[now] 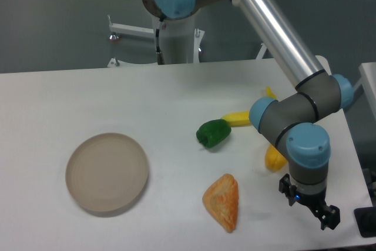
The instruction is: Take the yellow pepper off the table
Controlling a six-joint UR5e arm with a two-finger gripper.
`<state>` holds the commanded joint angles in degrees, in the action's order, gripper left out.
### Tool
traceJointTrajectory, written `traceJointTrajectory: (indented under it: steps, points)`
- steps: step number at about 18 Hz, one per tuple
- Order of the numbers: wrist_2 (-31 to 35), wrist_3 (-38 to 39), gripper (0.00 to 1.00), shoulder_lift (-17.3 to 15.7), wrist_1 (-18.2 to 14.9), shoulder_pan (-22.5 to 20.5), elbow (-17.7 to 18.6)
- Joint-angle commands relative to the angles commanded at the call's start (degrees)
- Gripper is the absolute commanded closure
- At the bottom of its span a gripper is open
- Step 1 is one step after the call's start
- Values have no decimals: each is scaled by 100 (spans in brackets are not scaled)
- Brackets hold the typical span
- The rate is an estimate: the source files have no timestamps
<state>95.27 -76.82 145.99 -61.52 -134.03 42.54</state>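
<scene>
On the white table (88,92), the yellow pepper (273,158) is partly hidden behind the arm's wrist, just right of the green pepper (213,133) and banana (238,119). The gripper (322,211) is held low beside it, nothing gripped; its jaws are wide open.

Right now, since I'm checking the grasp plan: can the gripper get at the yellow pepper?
Probably yes. The yellow pepper lies on the table just beside the gripper, nothing on top; only the arm's own wrist partly hides it from this camera.
</scene>
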Motion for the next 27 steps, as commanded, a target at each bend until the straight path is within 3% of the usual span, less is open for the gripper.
traceJointTrajectory:
  steps: [9,16,21,24,27]
  points:
    - [-9,17,0,-219,-35,0,114]
    - [9,132,0,-957,-88,-18,974]
    - [0,439,0,-1335,-588,-175,1379]
    - [9,448,0,-1511,-1115,-342,1581]
    - [9,369,0,-1696,-1222,-667,2002]
